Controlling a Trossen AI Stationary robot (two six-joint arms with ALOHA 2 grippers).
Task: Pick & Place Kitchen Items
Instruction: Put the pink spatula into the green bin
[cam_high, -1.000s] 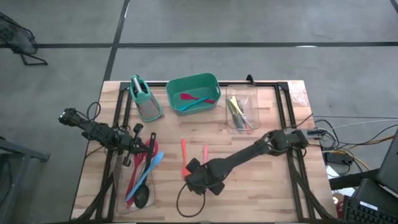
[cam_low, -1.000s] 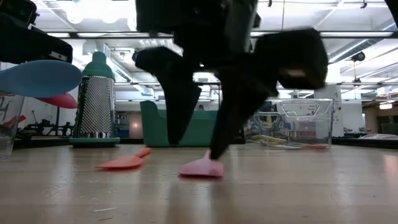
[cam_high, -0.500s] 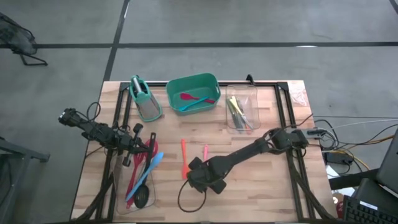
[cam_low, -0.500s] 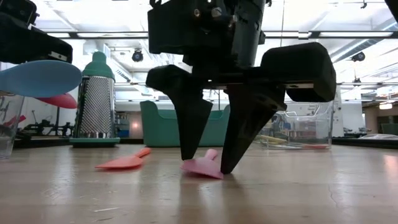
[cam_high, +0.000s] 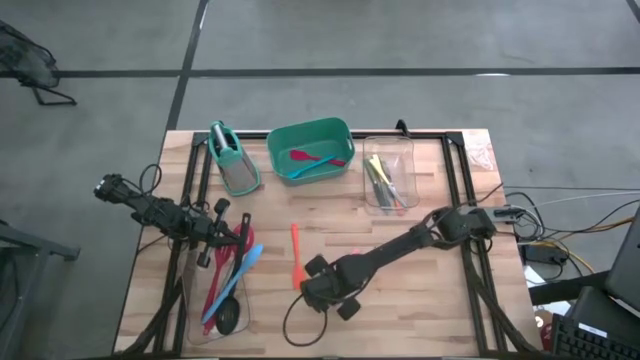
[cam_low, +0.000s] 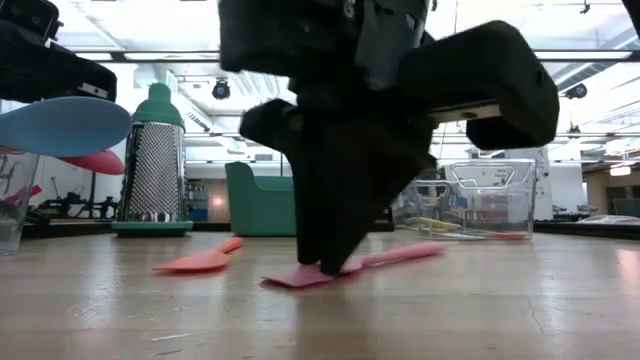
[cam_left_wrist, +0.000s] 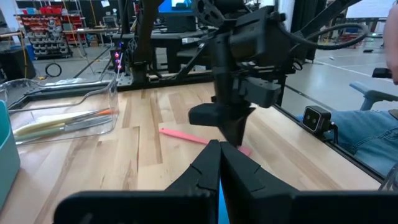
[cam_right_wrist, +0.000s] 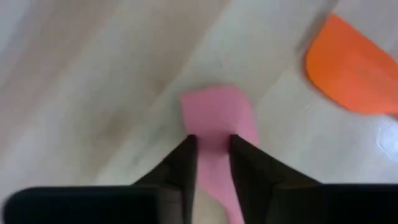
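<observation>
A pink spatula (cam_low: 400, 254) lies on the wooden table near its middle, with my right gripper (cam_low: 325, 268) shut on it from above. In the high view the right arm hides it. An orange spatula (cam_high: 296, 255) lies flat just to its left. My left gripper (cam_high: 238, 236) is shut over the clear bin (cam_high: 200, 270) at the near left. That bin holds red and blue utensils and a black ladle. A blue spatula's blade (cam_low: 60, 125) sticks out just under the left fingers; I cannot tell whether they touch it. My right gripper pinches the pink spatula between its two fingers where the blade narrows into the handle (cam_right_wrist: 214, 149). The fingers (cam_right_wrist: 186, 155) point down from above and lie across it. The blade (cam_low: 295, 276) rests on the table, and the handle runs off toward the table's right.
Along the far edge stand a metal grater (cam_high: 232, 158), a green tub (cam_high: 340, 135) with red and blue utensils, and a clear bin (cam_high: 405, 150) with yellow tools. A cable loop (cam_high: 296, 330) lies by the near edge. Bare wood lies at the near right.
My right gripper has come down over the pink spatula and shut on it. The spatula has turned about on the table: its handle, which pointed away toward the far edge, now points toward the table's right.
</observation>
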